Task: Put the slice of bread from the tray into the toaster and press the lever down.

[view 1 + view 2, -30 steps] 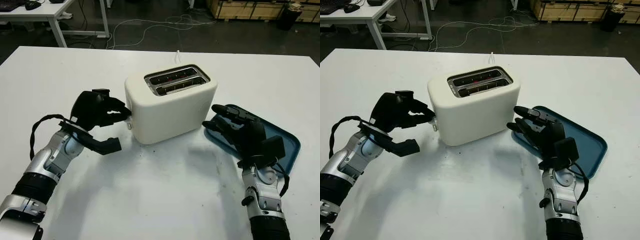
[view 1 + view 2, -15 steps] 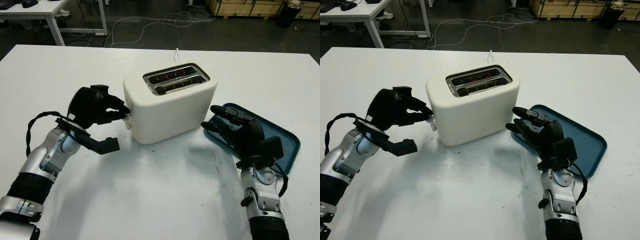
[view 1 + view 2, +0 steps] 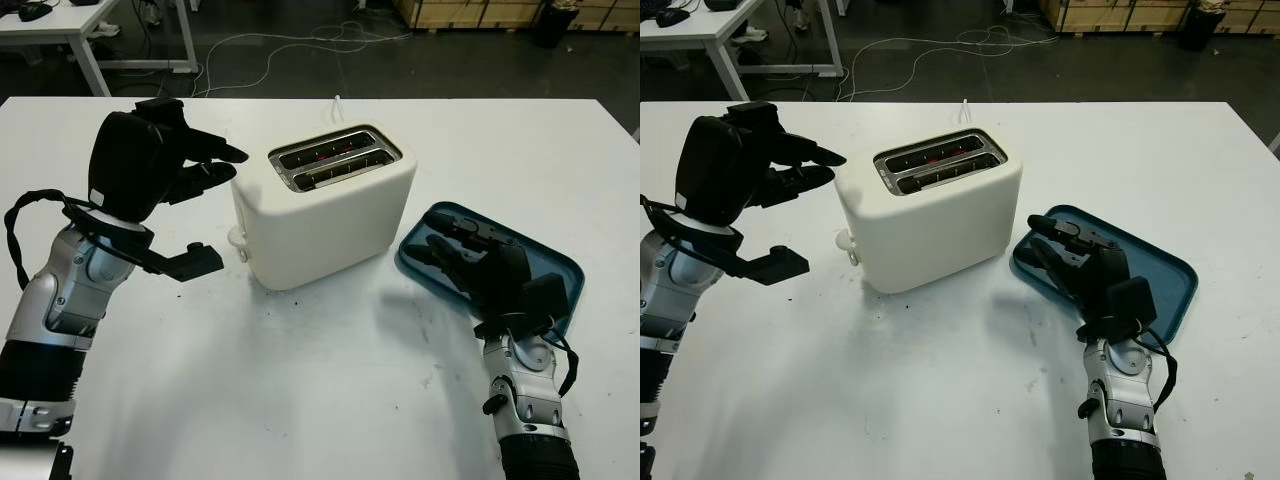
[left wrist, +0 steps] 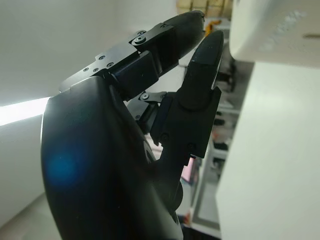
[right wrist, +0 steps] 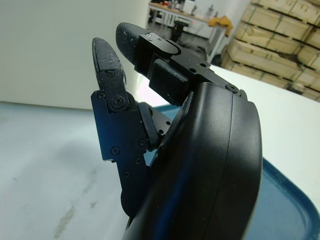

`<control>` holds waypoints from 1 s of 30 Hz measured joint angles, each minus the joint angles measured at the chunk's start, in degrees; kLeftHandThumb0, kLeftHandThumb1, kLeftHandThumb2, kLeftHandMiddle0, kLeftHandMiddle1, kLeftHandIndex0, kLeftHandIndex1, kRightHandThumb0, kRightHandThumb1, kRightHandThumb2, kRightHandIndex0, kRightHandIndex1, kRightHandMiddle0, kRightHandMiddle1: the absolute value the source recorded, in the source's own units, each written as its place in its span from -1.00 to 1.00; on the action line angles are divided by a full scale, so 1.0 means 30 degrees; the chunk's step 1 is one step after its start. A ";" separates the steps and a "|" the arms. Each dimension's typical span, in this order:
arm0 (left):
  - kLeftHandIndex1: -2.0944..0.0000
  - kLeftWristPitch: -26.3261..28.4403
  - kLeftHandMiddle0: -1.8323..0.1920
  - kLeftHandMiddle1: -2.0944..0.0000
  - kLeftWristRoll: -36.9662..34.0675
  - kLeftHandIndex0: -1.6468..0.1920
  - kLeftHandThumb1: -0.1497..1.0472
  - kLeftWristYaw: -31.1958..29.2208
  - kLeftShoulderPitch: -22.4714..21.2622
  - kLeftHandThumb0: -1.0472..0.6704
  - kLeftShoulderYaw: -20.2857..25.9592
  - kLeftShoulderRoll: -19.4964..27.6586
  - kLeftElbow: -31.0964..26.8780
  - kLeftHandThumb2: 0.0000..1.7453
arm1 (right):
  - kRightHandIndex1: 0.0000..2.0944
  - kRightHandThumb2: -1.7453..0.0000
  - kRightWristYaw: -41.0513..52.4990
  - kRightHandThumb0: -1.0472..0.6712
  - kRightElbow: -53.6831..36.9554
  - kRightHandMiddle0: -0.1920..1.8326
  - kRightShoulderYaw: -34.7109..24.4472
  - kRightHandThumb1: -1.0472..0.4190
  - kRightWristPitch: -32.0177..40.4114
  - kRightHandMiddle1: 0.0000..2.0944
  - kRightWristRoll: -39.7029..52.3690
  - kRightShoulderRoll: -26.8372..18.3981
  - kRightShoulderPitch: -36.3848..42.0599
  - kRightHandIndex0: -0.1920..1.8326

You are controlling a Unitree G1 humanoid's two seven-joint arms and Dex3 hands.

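Toaster: we see the white toaster (image 3: 325,205) in the middle of the white table (image 3: 300,400). Its two slots face up, and we see a red glow deep inside them.

Bread: we cannot see a slice poking out of the slots. We think it sits down inside, because the glow looks like the toaster is on.

Lever: the small white knob (image 3: 238,238) sits low on the side of the toaster that faces our left hand. We think it is already pushed down.

Left hand: our left hand (image 3: 150,165) is up in the air beside the toaster, above the knob and not touching it. It holds nothing and the fingers point at the toaster. We think it is up there because the push is done.

Right hand: our right hand (image 3: 480,270) is over the near edge of the tray. It is open and holds nothing.

Tray: the blue tray (image 3: 560,270) lies just beside the toaster, on our right. We see no bread on the bare part.
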 measured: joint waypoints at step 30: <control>0.98 0.0906 0.13 0.29 -0.7452 -0.18 0.68 -0.4868 0.6967 -0.30 0.3241 -0.1191 -0.2100 -0.99 | -1.00 1.00 0.1377 -0.35 0.1299 0.11 -0.1046 -0.70 0.0483 -1.00 -0.0391 -0.3960 -0.4067 0.21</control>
